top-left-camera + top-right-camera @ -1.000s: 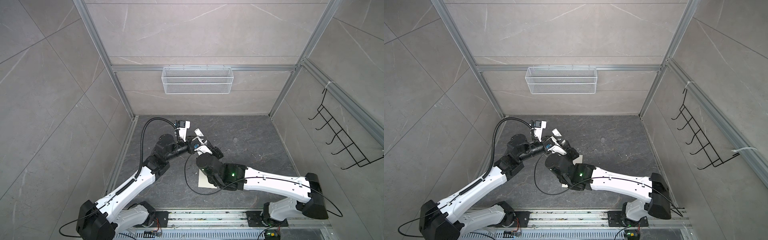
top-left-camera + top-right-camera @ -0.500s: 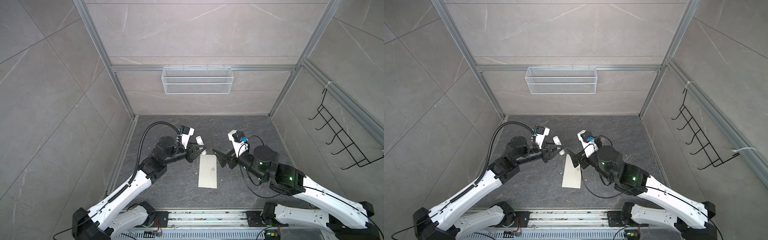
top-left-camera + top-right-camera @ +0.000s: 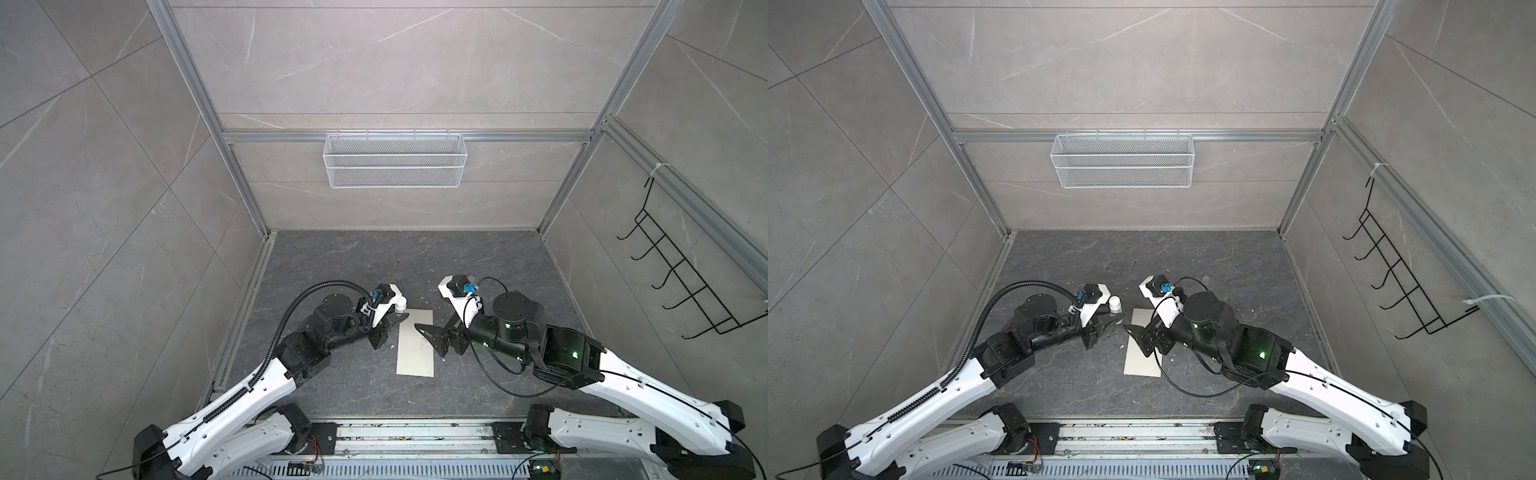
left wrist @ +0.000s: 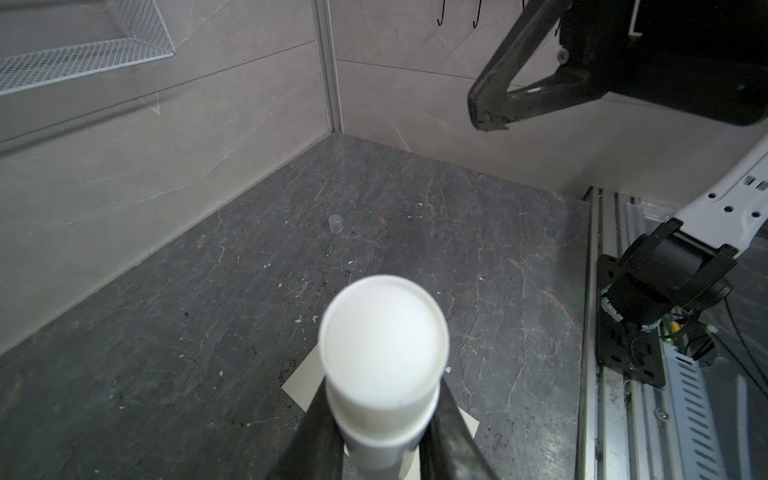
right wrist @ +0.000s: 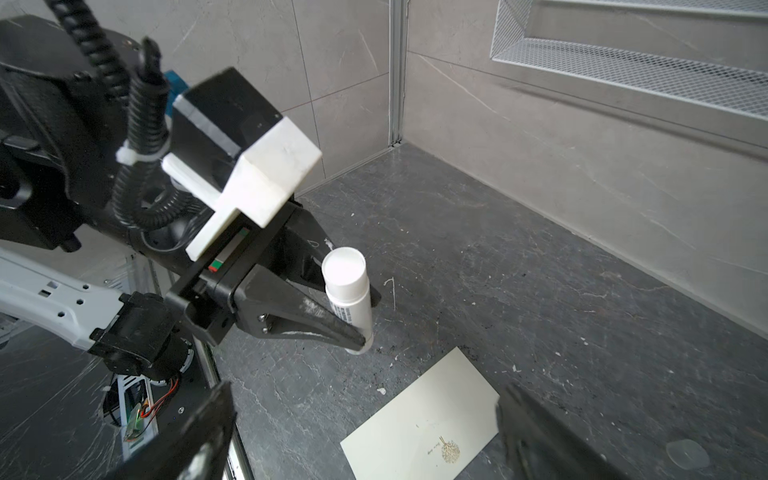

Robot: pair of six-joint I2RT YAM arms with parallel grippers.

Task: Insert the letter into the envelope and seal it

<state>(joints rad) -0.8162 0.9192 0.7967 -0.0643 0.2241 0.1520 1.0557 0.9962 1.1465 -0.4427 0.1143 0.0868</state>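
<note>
Operator: Where do my hands stand?

Spotter: Your left gripper is clamped on the glue stick, a finger pressed to each side of the white tube. It holds the tube upright just off the far left corner of the envelope. I'd judge it is held that way so one end can come straight down on the paper. Which end carries the glue I cannot tell.

Operator: And the right?

Spotter: Your right gripper is spread wide and holds nothing. It hangs above the envelope's right side. That looks like a sensible spot for pinning the paper or lifting a flap while the left one glues.

Operator: The envelope itself?

Spotter: It lies flat on the dark table, between your two arms. Its long sides run near to far and the small emblem faces up. No flap shows from here.

Operator: The letter?

Spotter: You won't find the letter in any view. It may be inside already, but that is a guess. A small clear cap sits farther back on the right, well apart from the paper and clear of both arms.
</note>
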